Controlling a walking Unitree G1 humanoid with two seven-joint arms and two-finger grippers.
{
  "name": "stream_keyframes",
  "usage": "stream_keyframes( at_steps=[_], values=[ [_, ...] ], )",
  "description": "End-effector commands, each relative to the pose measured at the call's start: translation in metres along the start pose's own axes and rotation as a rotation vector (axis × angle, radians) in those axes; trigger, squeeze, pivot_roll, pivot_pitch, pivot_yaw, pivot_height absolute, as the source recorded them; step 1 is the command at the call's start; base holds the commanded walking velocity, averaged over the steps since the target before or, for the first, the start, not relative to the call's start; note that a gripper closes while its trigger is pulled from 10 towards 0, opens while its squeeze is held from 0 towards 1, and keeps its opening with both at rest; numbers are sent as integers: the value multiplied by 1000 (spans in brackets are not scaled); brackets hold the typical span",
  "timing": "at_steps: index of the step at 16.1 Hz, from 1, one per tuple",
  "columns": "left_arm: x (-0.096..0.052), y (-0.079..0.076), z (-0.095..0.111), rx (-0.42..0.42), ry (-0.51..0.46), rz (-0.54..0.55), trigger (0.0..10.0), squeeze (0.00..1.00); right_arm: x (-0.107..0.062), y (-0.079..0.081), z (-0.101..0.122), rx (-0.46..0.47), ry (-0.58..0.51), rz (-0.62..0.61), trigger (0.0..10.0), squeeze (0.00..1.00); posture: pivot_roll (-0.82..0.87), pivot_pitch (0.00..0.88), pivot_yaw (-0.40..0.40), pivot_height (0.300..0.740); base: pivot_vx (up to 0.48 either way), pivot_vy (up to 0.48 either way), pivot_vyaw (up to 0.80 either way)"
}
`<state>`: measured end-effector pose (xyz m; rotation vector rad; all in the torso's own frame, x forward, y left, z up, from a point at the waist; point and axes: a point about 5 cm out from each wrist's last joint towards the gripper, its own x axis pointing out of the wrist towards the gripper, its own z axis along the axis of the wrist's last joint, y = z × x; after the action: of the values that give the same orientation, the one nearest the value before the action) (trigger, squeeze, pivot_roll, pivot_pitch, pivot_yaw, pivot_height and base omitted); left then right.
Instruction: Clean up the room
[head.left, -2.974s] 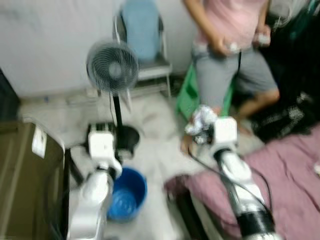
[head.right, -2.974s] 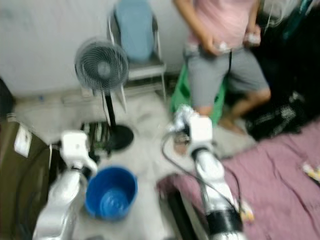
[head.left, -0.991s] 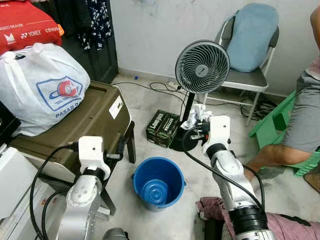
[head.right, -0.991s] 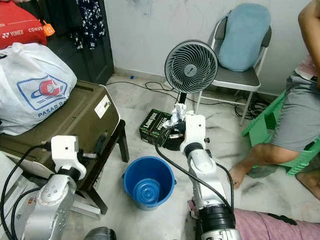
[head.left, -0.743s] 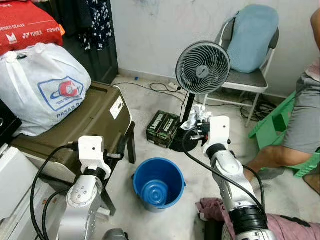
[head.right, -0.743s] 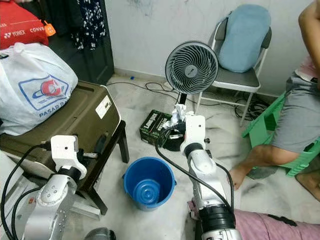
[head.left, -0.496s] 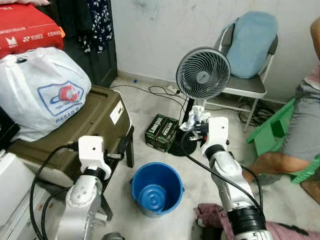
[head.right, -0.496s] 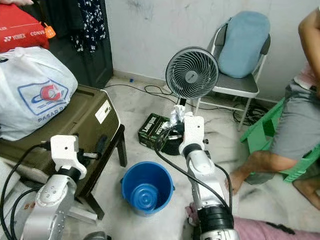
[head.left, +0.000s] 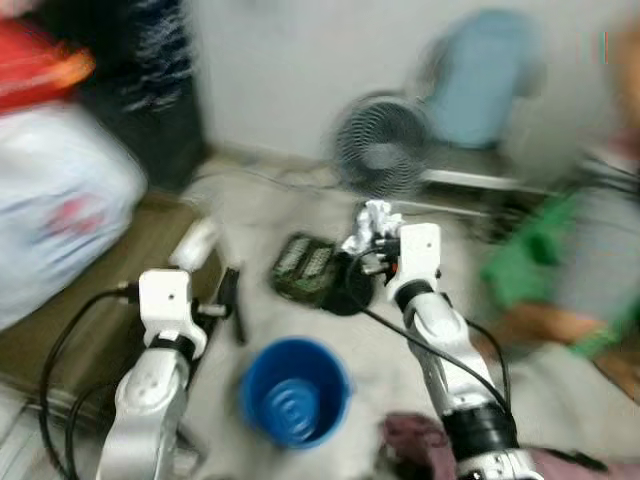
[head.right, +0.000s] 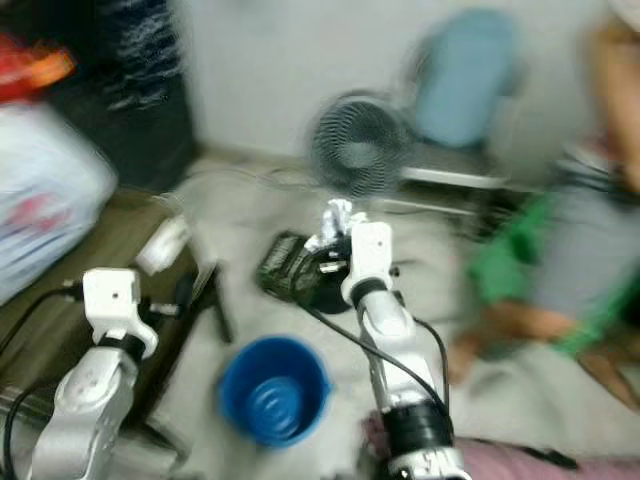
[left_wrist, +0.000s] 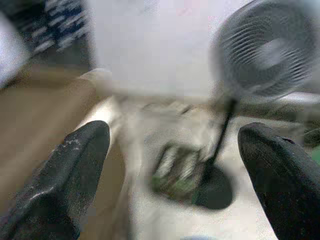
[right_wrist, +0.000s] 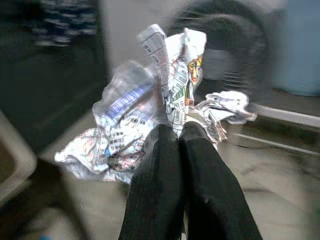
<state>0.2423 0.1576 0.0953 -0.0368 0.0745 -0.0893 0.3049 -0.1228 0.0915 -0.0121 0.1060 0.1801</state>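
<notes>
The head views are smeared by motion. At far left one white plastic bag (head.left: 50, 210) sits on one brown case (head.left: 70, 330). The left gripper (left_wrist: 175, 165) is raised just right of that case, its jaws spread wide with nothing between them. On the floor (head.left: 400, 350) near the middle stands one blue bucket (head.left: 293, 390). Farther back lie one dark carton (head.left: 303, 268) and one standing fan (head.left: 378, 150). The right gripper (right_wrist: 181, 131) is held up in front of the fan's base, jaws pinched tight on one wad of crumpled newspaper (right_wrist: 150, 105). Far behind is one chair (head.left: 480, 90); at right, one person's leg (head.left: 540, 320) and something green (head.left: 520, 260), too blurred to name.
</notes>
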Motion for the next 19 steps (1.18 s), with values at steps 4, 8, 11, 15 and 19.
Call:
stream_keyframes(
  at_steps=[4, 8, 11, 15, 19],
  values=[
    [-1, -8, -3, -4, 16, -16, 10000, 0, -2, -12, -1, 4, 6, -40, 10000, 0, 3, 0, -81, 740, 277, 0, 0],
    [0, -8, -1, -9, 3, -21, 10000, 0, -1, -10, 1, -7, -7, -31, 10000, 0, 3, 0, -81, 740, 61, 0, 600],
    [4, -3, 4, 95, -26, -65, 10000, 0, 0, -11, -1, -9, 3, -47, 10000, 0, 9, 0, -86, 740, 0, 0, 0],
    [4, 6, 8, 227, -43, -148, 10000, 0, 2, -16, -7, -46, 54, -95, 10000, 0, 20, 0, -88, 740, 0, 0, 359],
    [-12, 0, 5, 280, -31, -278, 10000, 0, 3, -19, -17, -9, 105, -142, 10000, 0, 40, 0, -77, 740, 0, 0, 800]
  ],
)
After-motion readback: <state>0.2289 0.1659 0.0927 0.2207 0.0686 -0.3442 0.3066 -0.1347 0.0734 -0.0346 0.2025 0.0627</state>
